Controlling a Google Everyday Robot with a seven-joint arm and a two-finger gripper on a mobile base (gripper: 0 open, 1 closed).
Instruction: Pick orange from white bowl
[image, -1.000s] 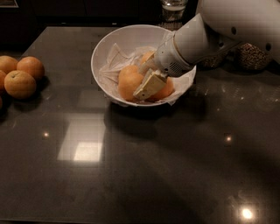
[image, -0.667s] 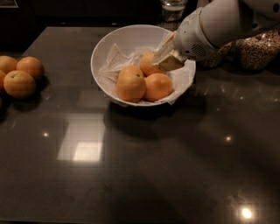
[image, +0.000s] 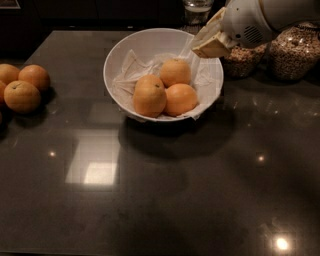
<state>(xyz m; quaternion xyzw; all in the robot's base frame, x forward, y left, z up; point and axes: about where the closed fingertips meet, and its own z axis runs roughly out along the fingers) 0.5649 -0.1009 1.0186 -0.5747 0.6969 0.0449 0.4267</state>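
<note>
— What is recorded of the white bowl (image: 150, 41)?
— It is found upright on the dark counter (image: 165, 200), round, deep and glossy, and lined with crumpled white paper (image: 127, 75).
— And the contents?
— Three oranges are noted on the paper, touching one another. The rear orange (image: 175, 72) is set toward the far wall. The front-left orange (image: 149, 96) and the front-right orange (image: 180, 99) are laid side by side before it.
— The gripper?
— The gripper (image: 210, 42) is observed above the bowl's far right rim, apart from the fruit.
</note>
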